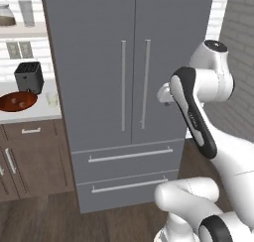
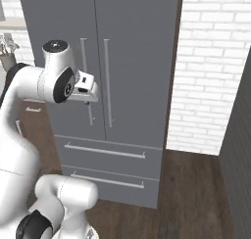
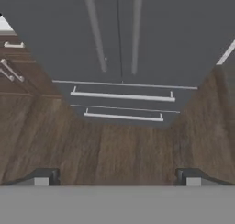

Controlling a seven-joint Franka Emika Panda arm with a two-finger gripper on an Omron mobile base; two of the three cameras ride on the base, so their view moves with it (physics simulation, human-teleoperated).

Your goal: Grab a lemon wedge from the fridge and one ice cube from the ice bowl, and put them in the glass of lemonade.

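Observation:
The grey two-door fridge (image 1: 99,62) stands straight ahead with both doors and both lower drawers shut, so the lemon wedge is hidden. My gripper (image 3: 117,178) hovers open and empty in front of the doors, at about mid-handle height (image 2: 87,101), pointing down at the drawers and floor. On the counter left of the fridge sits the reddish-brown ice bowl (image 1: 17,101). The small glass of lemonade (image 1: 51,98) stands just right of it, near the fridge's side.
A black boxy appliance (image 1: 29,76) stands behind the bowl. A shelf above holds a lidded jar (image 1: 6,15) and a taller grey glass (image 1: 26,12). Brown cabinets (image 1: 30,156) sit below the counter. A white brick wall (image 2: 211,76) flanks the fridge's right.

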